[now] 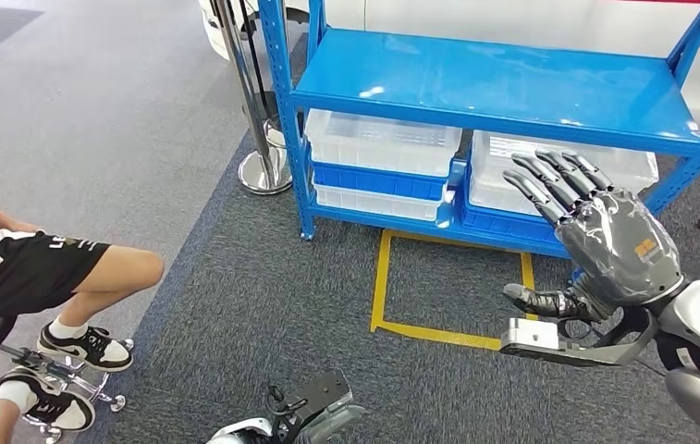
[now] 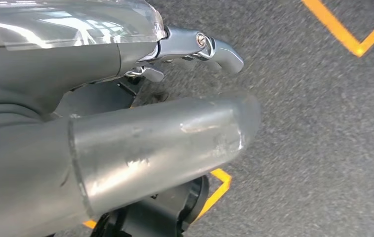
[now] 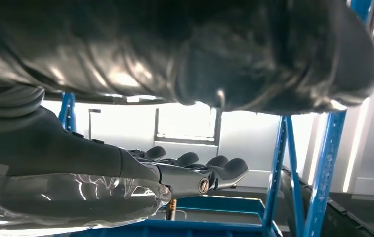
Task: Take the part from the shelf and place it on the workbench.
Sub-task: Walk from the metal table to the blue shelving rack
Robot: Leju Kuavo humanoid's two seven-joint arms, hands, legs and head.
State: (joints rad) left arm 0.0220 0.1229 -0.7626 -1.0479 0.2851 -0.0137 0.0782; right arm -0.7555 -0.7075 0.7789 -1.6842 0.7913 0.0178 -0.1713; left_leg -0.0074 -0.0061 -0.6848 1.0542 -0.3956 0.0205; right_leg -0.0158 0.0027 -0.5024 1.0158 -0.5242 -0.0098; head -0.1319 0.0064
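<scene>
On grey robot hand (image 1: 619, 242), orange logo

One blue shelf (image 1: 503, 83) stands on the carpet. On its lower level sit two clear bins (image 1: 383, 141), side by side, each stacked on one blue bin (image 1: 378, 178); a second clear bin (image 1: 374, 202) lies under the left blue one. That makes two blue bins and at least three clear ones. Two chrome posts (image 1: 258, 139) with round bases stand just left of the shelf. At least two yellow tape outlines mark the floor. One person (image 1: 31, 277) sits at the left, wearing two sneakers (image 1: 87, 347). Two robot hands show: right robot hand (image 1: 595, 236), left robot hand (image 2: 125, 148).
</scene>
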